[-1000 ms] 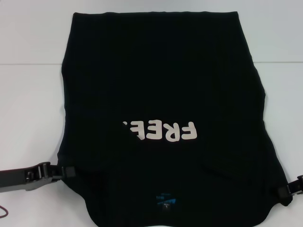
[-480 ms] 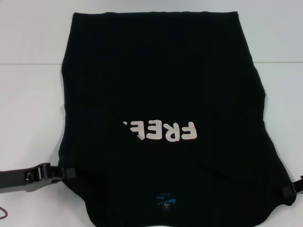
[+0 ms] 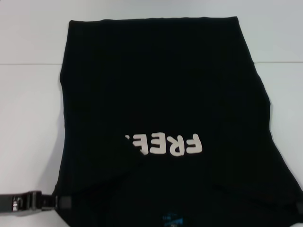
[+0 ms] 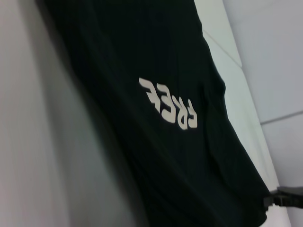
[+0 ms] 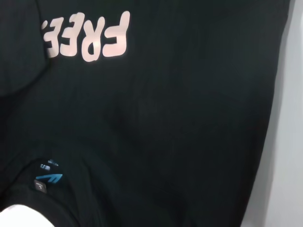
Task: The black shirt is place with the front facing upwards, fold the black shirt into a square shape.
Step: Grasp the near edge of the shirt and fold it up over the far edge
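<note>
While the black shirt (image 3: 161, 118) lies on the white table (image 3: 28, 118), the left gripper (image 3: 64, 202) pinches its near-left edge. The right gripper pinches its near-right edge.

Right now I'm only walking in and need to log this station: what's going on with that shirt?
The robot is working on the black shirt, spread front-up on the white table with its "FREE" lettering showing and the collar end nearest the robot. The left tool sits at the shirt's near left edge. The right tool is barely in view at the near right edge. No fold across the shirt is visible yet.
</note>
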Robot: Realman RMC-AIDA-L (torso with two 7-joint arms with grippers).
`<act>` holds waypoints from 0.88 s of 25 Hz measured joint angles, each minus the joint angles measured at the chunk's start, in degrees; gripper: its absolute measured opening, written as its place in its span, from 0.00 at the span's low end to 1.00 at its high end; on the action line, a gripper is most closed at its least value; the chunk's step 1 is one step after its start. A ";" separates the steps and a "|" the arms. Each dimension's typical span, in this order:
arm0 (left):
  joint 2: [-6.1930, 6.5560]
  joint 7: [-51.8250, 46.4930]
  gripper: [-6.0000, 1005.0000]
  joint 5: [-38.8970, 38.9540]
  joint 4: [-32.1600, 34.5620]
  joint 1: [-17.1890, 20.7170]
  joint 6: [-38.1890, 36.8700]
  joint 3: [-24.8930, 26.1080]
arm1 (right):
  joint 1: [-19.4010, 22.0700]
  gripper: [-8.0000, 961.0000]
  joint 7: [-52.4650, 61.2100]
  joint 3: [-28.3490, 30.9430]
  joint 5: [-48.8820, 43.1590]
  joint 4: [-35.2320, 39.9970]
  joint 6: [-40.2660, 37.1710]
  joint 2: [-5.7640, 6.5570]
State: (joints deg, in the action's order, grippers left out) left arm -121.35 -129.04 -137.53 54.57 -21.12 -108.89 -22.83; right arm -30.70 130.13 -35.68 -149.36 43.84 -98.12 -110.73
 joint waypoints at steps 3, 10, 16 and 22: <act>-0.24 0.02 0.03 -0.57 0.72 0.75 -1.27 0.04 | 0.89 0.02 -0.50 0.00 0.04 0.05 -1.41 0.11; -0.21 1.62 0.03 0.46 0.33 0.97 -3.93 0.65 | 1.75 0.02 -3.82 4.07 2.17 0.11 -4.82 -0.14; 0.99 0.37 0.03 10.59 -2.93 -2.45 -2.99 4.45 | 0.02 0.02 -4.24 6.76 12.93 0.11 -4.39 0.14; 1.17 -3.78 0.03 16.64 -7.71 -8.19 9.03 5.51 | -4.14 0.03 -2.04 7.50 19.32 -0.50 5.25 -0.63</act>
State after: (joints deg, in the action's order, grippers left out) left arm -120.18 -132.82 -120.89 46.86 -29.31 -99.86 -17.32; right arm -34.84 128.08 -28.19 -130.04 43.34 -92.87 -111.36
